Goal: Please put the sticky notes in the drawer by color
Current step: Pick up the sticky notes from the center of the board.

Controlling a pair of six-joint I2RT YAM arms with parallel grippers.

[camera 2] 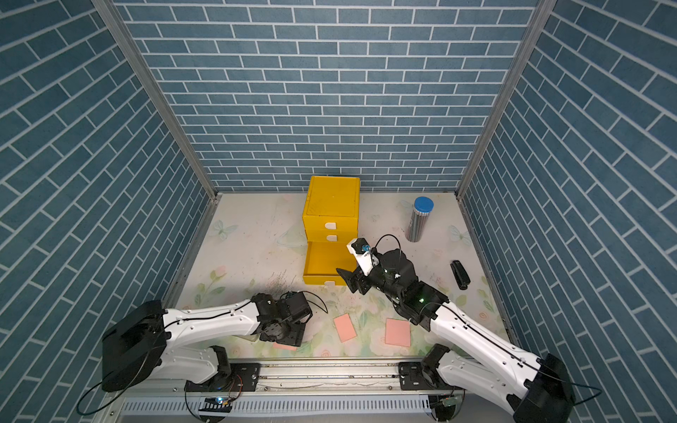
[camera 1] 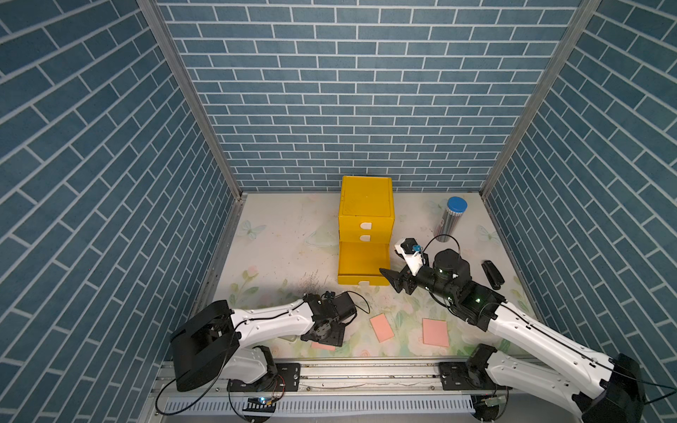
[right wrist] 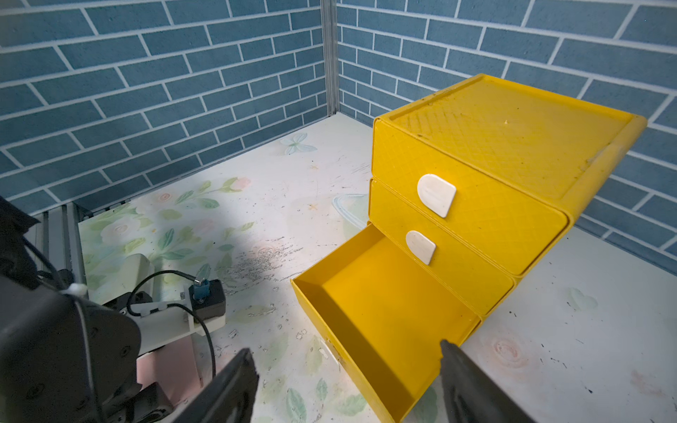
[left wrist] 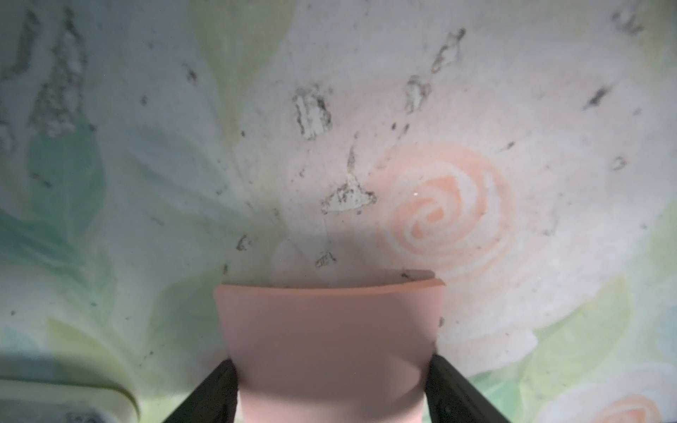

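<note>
A salmon pink sticky note (left wrist: 329, 329) lies on the floral mat near the front edge. My left gripper (left wrist: 333, 360) is shut on it, one finger against each side, and the paper bows upward. From above only a strip of that note (camera 1: 324, 346) shows under the left gripper (camera 1: 326, 337). Two more pink sticky notes (camera 1: 381, 327) (camera 1: 435, 331) lie flat to its right. The yellow drawer cabinet (camera 1: 366, 205) has its bottom drawer (right wrist: 384, 311) pulled out and empty. My right gripper (right wrist: 344, 381) is open, over that drawer's front right corner.
A blue-capped grey cylinder (camera 1: 450, 219) stands at the back right. A dark oblong object (camera 1: 492, 274) lies by the right wall. A pale oblong case (right wrist: 135, 273) lies partly under the left arm. Blue brick walls close in three sides.
</note>
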